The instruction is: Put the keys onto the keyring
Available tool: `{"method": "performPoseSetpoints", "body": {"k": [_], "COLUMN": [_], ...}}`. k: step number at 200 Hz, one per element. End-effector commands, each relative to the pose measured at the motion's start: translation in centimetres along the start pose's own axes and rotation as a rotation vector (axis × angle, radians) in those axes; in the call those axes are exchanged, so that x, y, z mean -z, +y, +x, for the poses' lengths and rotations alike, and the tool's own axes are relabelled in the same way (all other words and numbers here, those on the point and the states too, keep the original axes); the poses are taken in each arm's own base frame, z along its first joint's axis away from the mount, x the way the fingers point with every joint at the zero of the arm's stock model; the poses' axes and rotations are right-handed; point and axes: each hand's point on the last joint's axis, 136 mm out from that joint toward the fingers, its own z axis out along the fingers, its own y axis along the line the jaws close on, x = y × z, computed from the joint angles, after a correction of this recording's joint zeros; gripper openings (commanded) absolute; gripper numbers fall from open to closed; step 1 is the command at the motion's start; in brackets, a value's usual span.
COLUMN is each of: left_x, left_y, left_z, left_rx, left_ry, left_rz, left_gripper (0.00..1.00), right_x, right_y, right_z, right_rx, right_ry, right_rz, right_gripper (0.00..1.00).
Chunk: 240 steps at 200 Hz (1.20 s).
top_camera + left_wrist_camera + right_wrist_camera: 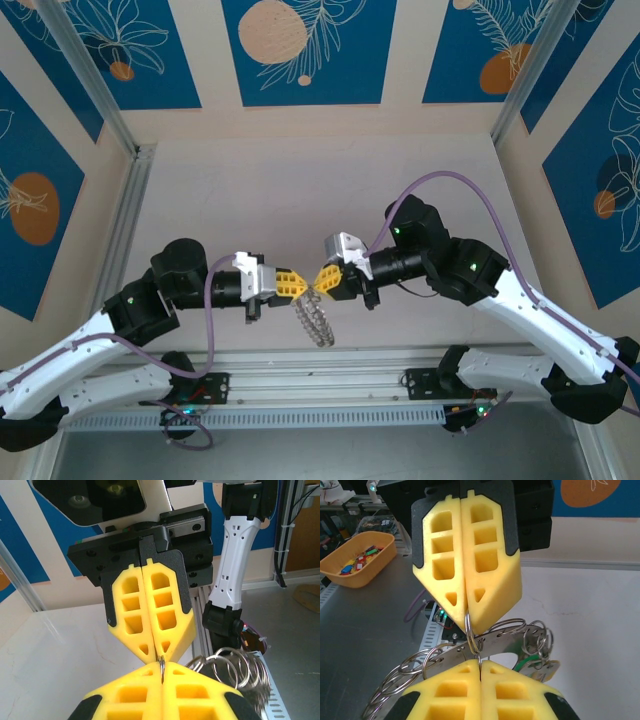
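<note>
Both of my grippers are pressed fully closed and meet tip to tip above the middle of the table: the left gripper [305, 289] comes in from the left, the right gripper [323, 284] from the right, and each pinches the same thin wire loop [469, 628] at its very tips. That loop belongs to the keyring [316, 322], which hangs just below and to the near side of the tips as a bunch of grey coils over the table [300, 190]. In the right wrist view a green sliver [522, 664] and a pale flat piece [544, 669] sit among the coils to the right; I take these to be the keys, though they are too small to be sure. My worry is the grip. So little wire lies between the pads that a small pull or twist by either arm could let it slide out, and the whole bunch would swing or drop toward the near rail [330, 385]. With the tips this close, a slight misalignment could also knock them together and bend or spring the loop. Further out, an orange tray [357, 560] of small coloured pieces sits far left. I can read no brand, label or writing anywhere.
</note>
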Motion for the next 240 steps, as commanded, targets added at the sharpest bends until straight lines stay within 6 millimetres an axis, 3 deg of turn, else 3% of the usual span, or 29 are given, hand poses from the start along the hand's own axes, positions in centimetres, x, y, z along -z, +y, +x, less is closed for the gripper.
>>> {"method": "performPoseSetpoints", "body": {"k": [1,40,143,183,240], "left_x": [0.8,0.8,0.4,0.4,0.5], "left_y": [-0.9,-1.0,-1.4,-1.4,-1.5], "left_z": [-3.4,-3.6,-3.5,-3.8,-4.0], "left_rx": [-0.046,-0.055,-0.06,-0.06,-0.063], "left_ry": [-0.131,-0.149,-0.184,-0.196,-0.205], "left_rz": [0.045,0.05,0.074,0.081,0.083], "left_gripper": [0.0,0.0,0.0,0.0,0.0], "right_x": [0.0,-0.8,-1.2,-1.6,-0.2], "right_y": [-0.5,-0.7,1.3,0.8,0.7], "right_z": [0.6,0.8,-0.3,-0.2,-0.8], "right_rx": [-0.046,-0.072,-0.069,-0.093,-0.086], "right_ry": [0.007,0.011,-0.058,-0.051,-0.09], "right_rz": [0.003,-0.037,-0.189,-0.189,-0.122], "right_gripper": [0.03,0.02,0.07,0.17,0.24]}}
